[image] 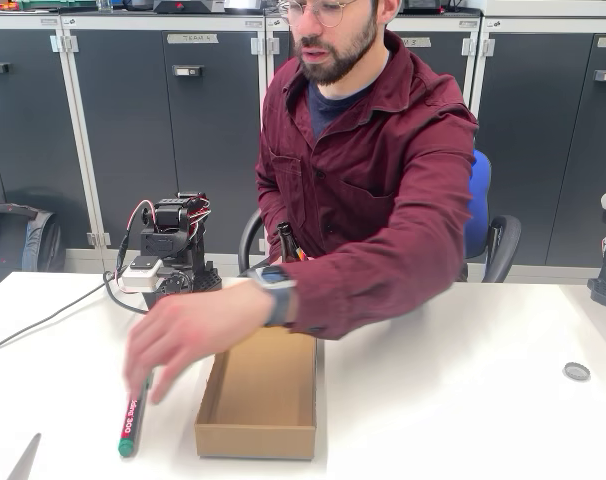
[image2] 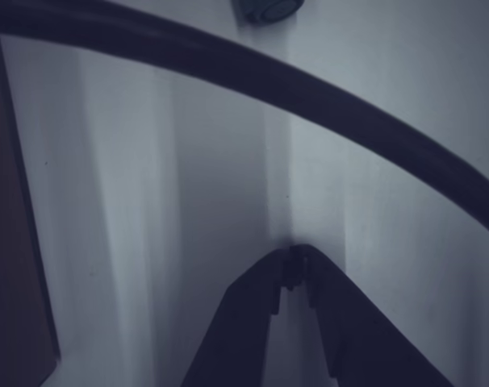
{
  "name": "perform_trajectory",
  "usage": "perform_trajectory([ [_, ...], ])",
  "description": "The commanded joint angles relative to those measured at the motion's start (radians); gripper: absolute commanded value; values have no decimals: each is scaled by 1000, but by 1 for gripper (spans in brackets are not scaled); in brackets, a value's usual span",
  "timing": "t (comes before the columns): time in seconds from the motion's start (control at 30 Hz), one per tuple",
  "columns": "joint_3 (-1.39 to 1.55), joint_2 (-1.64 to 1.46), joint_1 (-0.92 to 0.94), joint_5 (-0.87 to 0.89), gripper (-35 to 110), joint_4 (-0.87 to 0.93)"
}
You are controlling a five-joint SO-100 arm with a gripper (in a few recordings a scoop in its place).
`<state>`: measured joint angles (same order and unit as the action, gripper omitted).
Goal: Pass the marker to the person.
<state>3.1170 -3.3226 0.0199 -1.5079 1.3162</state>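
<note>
Green marker (image: 131, 425) lies left of the cardboard box (image: 258, 400), under the person's hand (image: 183, 335); gripper (image2: 295, 270), pinched empty, should approach once the hand clears.

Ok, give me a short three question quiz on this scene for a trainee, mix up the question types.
1. True or false: the marker lies inside the cardboard box.
2. Multiple choice: in the wrist view, the pincer is A) wide open, B) shut with nothing between its tips, C) shut on the marker.
3. Short answer: in the fixed view, what is over the top end of the marker?

Key
1. False: it lies on the white table, left of the box in the fixed view.
2. B.
3. The person's hand, blurred; whether the fingers touch the marker cannot be told.
</note>
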Motion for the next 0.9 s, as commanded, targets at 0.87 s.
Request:
perform_trajectory([
  [0.87,-819,673,-84,112,-5,187],
])
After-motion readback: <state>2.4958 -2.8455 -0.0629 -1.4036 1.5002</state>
